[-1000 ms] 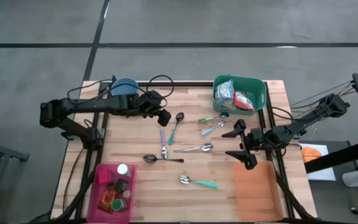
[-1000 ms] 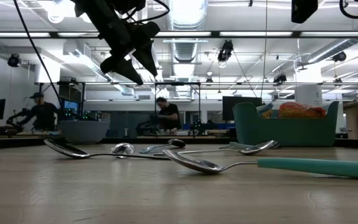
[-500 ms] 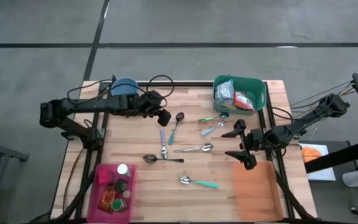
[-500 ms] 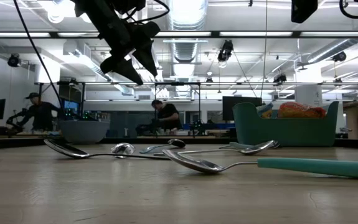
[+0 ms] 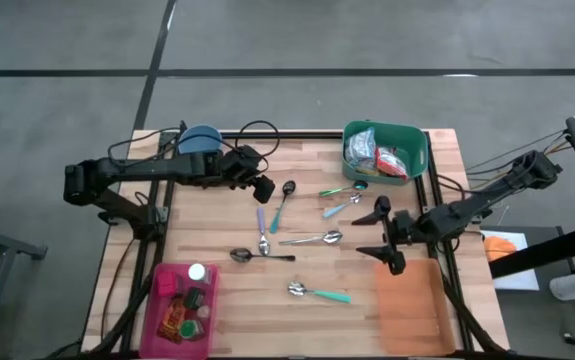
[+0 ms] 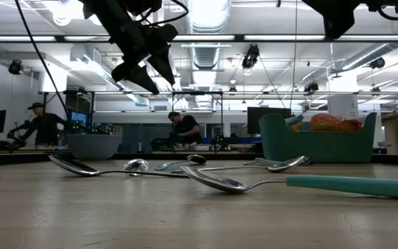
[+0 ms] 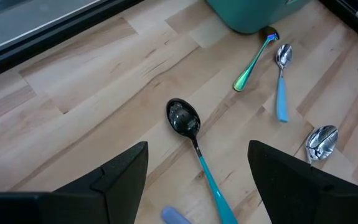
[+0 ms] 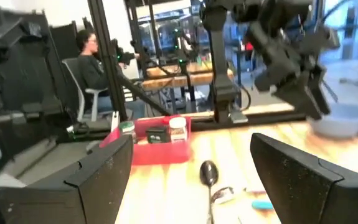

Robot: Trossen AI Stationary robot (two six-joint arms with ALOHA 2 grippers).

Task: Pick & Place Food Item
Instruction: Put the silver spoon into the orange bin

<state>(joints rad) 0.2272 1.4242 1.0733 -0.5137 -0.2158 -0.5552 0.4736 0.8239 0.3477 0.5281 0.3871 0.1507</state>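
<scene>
Food packets lie in a green bin at the table's far right; their tops show above the bin's rim in the low view. My left gripper hangs open above the table, over a black spoon with a teal handle, and touches nothing. My right gripper is open at the table's right side, raised and pointing level toward the left edge, with nothing between its fingers. It stands nearer than the green bin.
Several spoons lie scattered over the middle of the wooden table. A pink bin with small jars and packets sits at the near left, a blue bowl at the far left, an orange mat at the near right. People sit in the room behind.
My right gripper has tipped a little and now shows lower in the low view. Its fingers keep the same gap. The left arm and the things on the table have kept still.
</scene>
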